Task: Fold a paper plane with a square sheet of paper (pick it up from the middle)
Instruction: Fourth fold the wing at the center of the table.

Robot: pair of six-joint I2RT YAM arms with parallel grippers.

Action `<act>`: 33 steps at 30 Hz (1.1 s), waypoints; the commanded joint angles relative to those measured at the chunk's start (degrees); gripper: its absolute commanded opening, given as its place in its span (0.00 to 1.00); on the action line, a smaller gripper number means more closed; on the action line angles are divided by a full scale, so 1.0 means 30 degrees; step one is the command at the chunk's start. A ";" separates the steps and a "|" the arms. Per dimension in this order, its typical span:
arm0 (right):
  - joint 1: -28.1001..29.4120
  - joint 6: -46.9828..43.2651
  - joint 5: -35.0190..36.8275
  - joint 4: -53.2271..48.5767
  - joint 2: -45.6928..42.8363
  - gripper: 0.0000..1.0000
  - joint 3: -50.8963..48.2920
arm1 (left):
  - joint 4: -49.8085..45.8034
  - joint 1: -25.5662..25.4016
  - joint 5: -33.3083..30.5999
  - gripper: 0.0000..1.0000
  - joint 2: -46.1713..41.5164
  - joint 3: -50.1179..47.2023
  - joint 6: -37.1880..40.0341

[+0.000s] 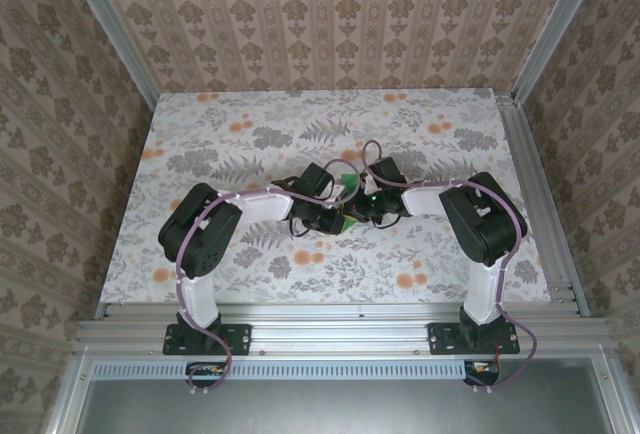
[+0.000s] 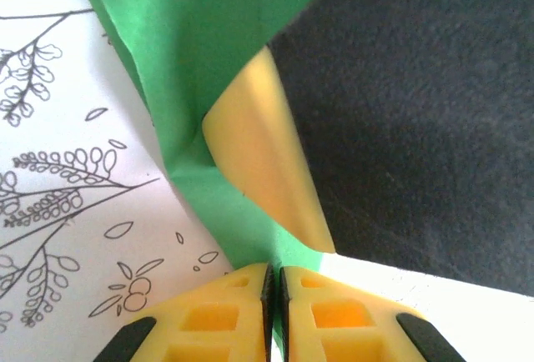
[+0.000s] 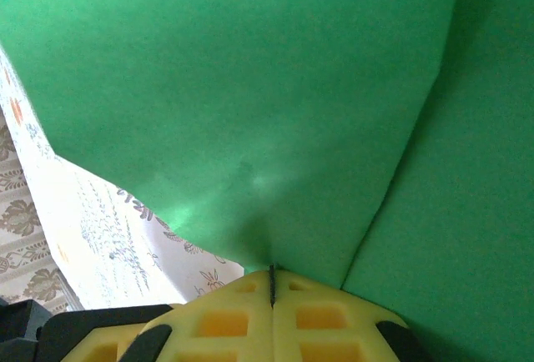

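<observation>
The square sheet of paper [image 1: 349, 185] is bright green and creased, held up off the table between my two grippers at the table's middle. In the left wrist view the paper [image 2: 192, 37] runs down into my left gripper [image 2: 274, 283], whose yellow fingers are shut on its edge. A smooth yellow finger [image 2: 259, 153] of the other gripper lies against the sheet there. The right wrist view has the paper [image 3: 250, 87] spread wide with a crease [image 3: 400, 170], and my right gripper [image 3: 272, 283] is shut on its lower edge.
The floral tabletop [image 1: 250, 134] lies under both arms, with patterned walls at the back and sides. The dark body of the right arm [image 2: 417, 112] sits close in front of the paper in the left wrist view. The two wrists [image 1: 345, 209] crowd together.
</observation>
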 commanded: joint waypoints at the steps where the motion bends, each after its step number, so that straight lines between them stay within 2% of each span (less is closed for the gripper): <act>1: -0.0340 -0.0505 0.2542 -0.2353 0.1414 0.08 -0.0349 | -0.4405 -0.0628 -0.0183 0.14 0.0084 -0.1205 0.0006; 15: -0.0381 -0.0888 0.2392 -0.2430 0.1470 0.07 -0.0325 | -0.5203 -0.0952 -0.0605 0.14 -0.1130 -0.1793 0.0064; 25: -0.0374 -0.0895 0.1651 -0.1929 0.1268 0.08 -0.0386 | -0.4136 -0.0403 0.1614 0.15 -0.3015 -0.0206 -0.0949; 33: -0.0424 -0.0435 0.0833 -0.1245 0.1047 0.08 -0.0489 | -0.2289 0.0073 0.2148 0.15 -0.1952 0.0898 -0.1335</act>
